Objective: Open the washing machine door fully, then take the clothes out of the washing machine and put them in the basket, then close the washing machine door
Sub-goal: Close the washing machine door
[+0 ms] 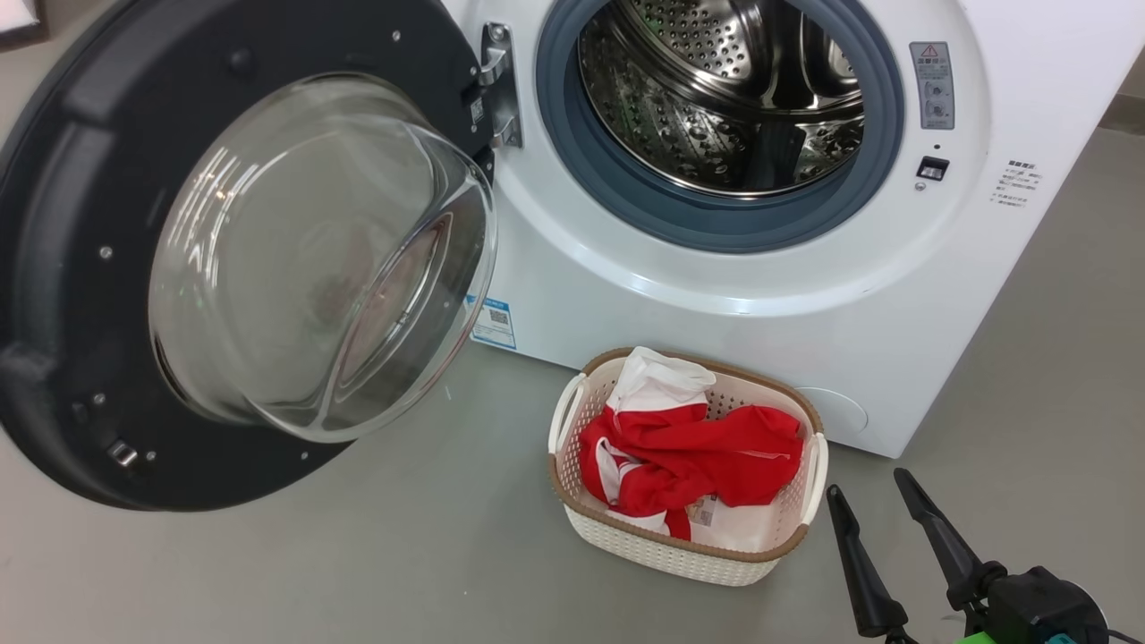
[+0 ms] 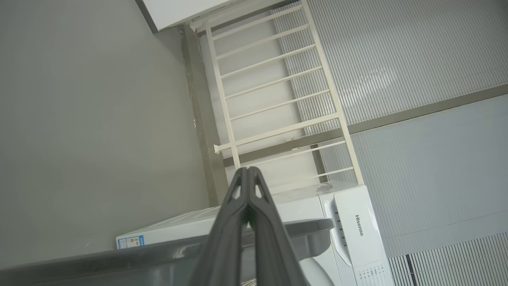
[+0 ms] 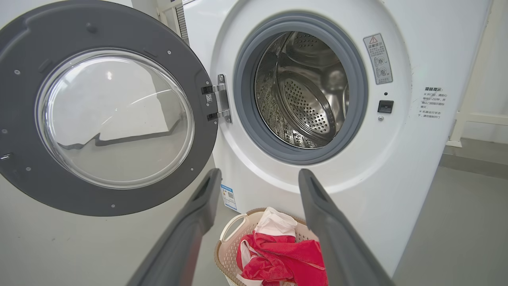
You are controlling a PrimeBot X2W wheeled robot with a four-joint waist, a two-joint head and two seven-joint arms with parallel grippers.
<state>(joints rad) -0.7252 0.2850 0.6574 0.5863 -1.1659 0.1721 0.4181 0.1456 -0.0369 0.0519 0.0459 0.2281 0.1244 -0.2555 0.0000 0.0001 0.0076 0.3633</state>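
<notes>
Clothes [image 1: 707,452] are lying in the basket [image 1: 559,487] at nine o'clock from your right claw [image 1: 866,483], which is hanging spread and empty; your left claw [image 2: 248,170] is sitting pressed together. Farther out at ten o'clock, the door [image 1: 54,268] is standing wide, likely awaiting your closing push.

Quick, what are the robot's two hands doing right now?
Left gripper: shut, holding nothing.
Right gripper: open, holding nothing.

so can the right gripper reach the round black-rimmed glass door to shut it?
Probably yes: the right gripper hangs open and empty; only the cream perforated basket lies between it and the door.
</notes>
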